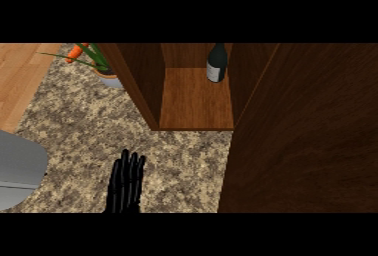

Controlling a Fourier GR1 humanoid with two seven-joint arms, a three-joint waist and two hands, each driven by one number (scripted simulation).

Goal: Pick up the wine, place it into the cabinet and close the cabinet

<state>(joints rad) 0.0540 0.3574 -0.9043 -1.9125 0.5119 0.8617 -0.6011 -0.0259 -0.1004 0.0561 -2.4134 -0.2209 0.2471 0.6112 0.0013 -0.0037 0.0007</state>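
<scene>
wine-wise, going near to far: my left hand (126, 182) rests low over the speckled counter (81, 125), fingers straight, holding nothing. past it the cabinet (196, 102) stands open, door (310, 130) swung out right, wine bottle (216, 63) upright at the back.

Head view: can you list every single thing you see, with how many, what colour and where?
dark glass wine bottle: one, dark with pale label, upright at the back of the cabinet shelf
wooden cabinet: one, brown, top middle, open
cabinet door: one, dark brown, swung open at right
speckled stone counter: one, beige-brown, centre
potted plant: one, green leaves with orange, top left
grey rounded object: one, left edge
left hand: one, black, open, bottom centre-left
</scene>
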